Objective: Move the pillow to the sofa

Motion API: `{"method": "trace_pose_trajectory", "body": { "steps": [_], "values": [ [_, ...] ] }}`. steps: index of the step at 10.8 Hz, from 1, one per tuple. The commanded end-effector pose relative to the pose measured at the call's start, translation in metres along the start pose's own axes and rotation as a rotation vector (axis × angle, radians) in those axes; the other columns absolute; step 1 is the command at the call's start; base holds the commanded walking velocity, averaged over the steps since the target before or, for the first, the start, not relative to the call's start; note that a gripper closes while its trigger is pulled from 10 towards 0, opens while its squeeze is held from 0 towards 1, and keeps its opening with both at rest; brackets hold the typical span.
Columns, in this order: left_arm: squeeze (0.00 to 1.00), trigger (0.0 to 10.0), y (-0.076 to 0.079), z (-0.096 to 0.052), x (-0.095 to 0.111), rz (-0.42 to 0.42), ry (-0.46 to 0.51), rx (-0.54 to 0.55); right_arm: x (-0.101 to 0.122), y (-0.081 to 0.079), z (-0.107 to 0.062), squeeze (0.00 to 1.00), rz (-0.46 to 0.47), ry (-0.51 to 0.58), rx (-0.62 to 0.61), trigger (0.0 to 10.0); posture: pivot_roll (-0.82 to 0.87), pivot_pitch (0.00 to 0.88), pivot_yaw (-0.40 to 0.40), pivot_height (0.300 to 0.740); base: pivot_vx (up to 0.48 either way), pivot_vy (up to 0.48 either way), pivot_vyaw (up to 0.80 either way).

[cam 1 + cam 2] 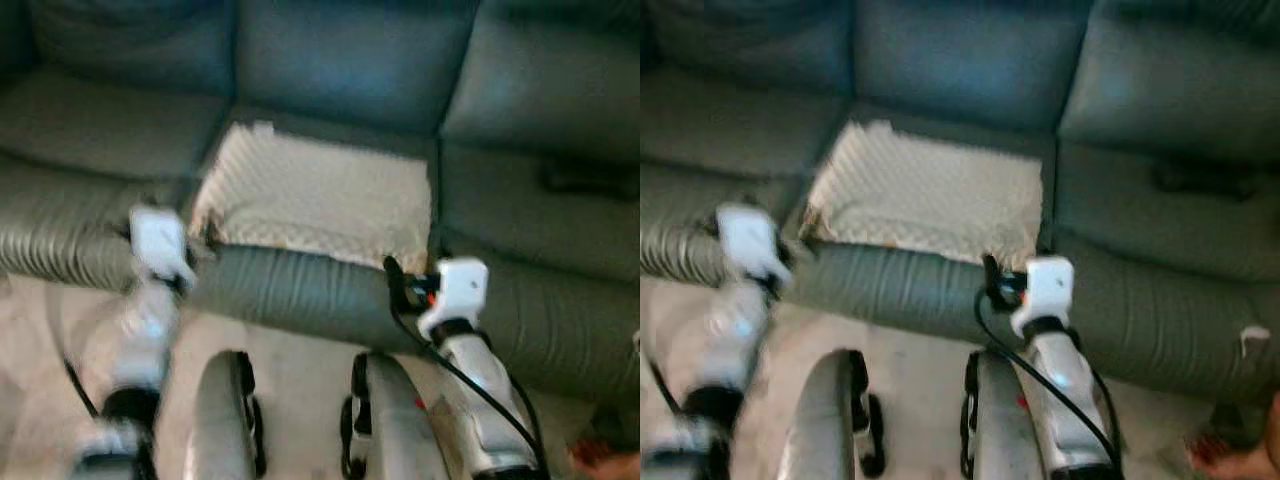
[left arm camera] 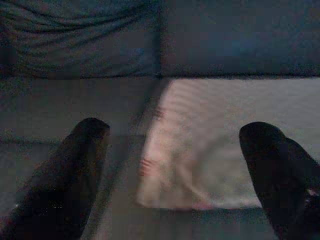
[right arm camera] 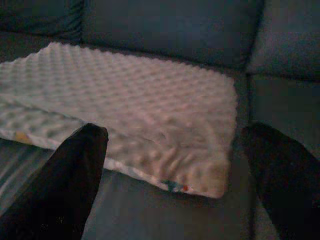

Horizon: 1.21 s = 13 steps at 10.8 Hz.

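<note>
A cream, bumpy-textured pillow lies flat on the middle seat of the dark green-grey sofa, its near edge by the seat's front. My left gripper is open and holds nothing, with its fingers spread just in front of the pillow's left corner. That arm is blurred. My right gripper is open too, its black fingers straddling the pillow's near right corner without touching it. In the left eye view that gripper sits at the seat's front edge.
A dark flat object rests on the right seat cushion. My own legs stand on the pale floor close to the sofa front. A person's foot shows at the bottom right corner.
</note>
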State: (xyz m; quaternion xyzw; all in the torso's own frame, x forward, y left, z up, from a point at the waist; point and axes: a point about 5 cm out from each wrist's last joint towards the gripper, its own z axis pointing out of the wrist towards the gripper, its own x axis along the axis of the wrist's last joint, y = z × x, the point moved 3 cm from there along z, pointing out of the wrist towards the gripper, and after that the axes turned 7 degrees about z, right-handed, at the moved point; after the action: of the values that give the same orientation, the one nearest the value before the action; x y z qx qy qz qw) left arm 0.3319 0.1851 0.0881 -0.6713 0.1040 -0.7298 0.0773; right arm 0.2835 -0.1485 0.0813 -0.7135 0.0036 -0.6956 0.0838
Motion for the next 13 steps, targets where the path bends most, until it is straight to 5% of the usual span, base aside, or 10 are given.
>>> {"method": "trace_pose_trajectory", "body": {
  "steps": [1,3,4,5,6,11,13],
  "values": [
    [1.00,10.0,0.007,-0.003,0.004,0.007,0.009,-0.034,0.004,0.007,-0.004,1.00,-0.013,0.010,-0.027,10.0,-0.04,0.088,-0.035,0.626,0.000,0.000,0.00],
    [1.00,10.0,0.024,-0.028,-0.001,0.013,-0.007,-0.071,0.005,0.025,-0.006,1.00,-0.035,0.008,-0.115,10.0,-0.04,0.049,-0.035,0.626,0.000,0.000,0.00],
    [1.00,10.0,0.027,-0.033,-0.011,0.008,-0.071,-0.039,0.012,0.025,-0.006,0.04,-0.059,0.035,-0.078,10.0,-0.05,0.031,-0.037,0.626,0.000,0.000,0.00],
    [1.00,10.0,0.037,-0.034,-0.007,-0.027,-0.062,-0.087,0.014,0.026,-0.002,0.00,-0.033,0.042,-0.084,10.0,-0.05,0.025,-0.043,0.636,0.000,0.000,0.00],
    [0.00,10.0,0.045,-0.032,-0.004,-0.052,-0.068,-0.104,0.017,0.022,0.006,0.00,-0.019,0.047,-0.079,10.0,-0.05,0.024,-0.050,0.651,0.000,0.000,0.00],
    [0.00,10.0,0.050,-0.025,-0.002,-0.055,-0.088,-0.105,0.017,0.013,0.011,0.00,-0.018,0.043,-0.043,10.0,-0.05,0.001,-0.056,0.740,0.000,0.000,0.00],
    [0.00,10.0,0.050,-0.023,-0.001,-0.060,-0.097,-0.096,0.017,0.015,0.013,0.00,-0.031,0.042,-0.043,10.0,-0.05,0.002,-0.051,0.740,0.000,0.000,0.00]
  ]
}}
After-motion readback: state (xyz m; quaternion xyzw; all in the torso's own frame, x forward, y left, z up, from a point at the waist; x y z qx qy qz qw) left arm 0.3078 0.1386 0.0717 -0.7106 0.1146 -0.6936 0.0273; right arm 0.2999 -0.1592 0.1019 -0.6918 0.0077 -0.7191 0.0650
